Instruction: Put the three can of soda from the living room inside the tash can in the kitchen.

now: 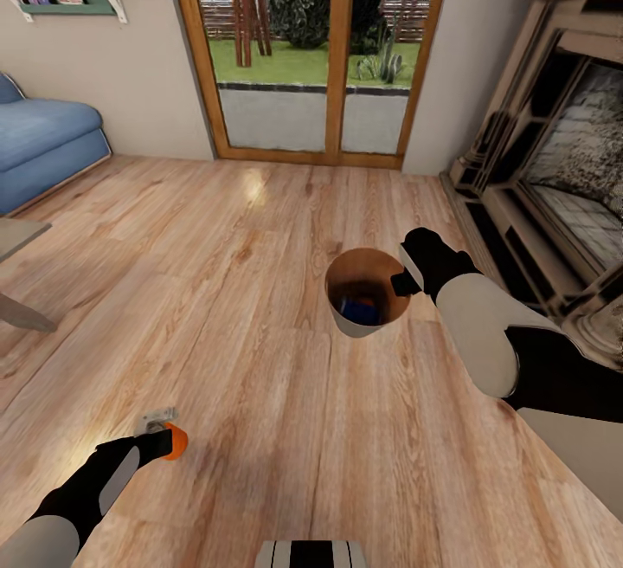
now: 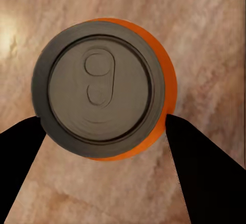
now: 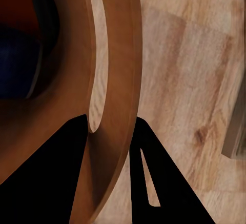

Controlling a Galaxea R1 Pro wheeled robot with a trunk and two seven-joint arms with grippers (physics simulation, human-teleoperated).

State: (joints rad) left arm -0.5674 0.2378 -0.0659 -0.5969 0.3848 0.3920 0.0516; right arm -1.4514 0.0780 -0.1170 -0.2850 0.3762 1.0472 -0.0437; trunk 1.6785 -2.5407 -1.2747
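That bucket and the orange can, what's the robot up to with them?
The right gripper holds the small bucket by its rim, above the wooden floor. A blue can already lies inside it. The left gripper is clamped on an orange can, so that one likely goes into the bucket next.

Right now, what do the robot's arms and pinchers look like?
Both arms have smooth pale grey-white shells with black joints. The left gripper and right gripper are black. Close up, the fingers are plain, flat and black, narrowing toward their tips. No cables or markings show.
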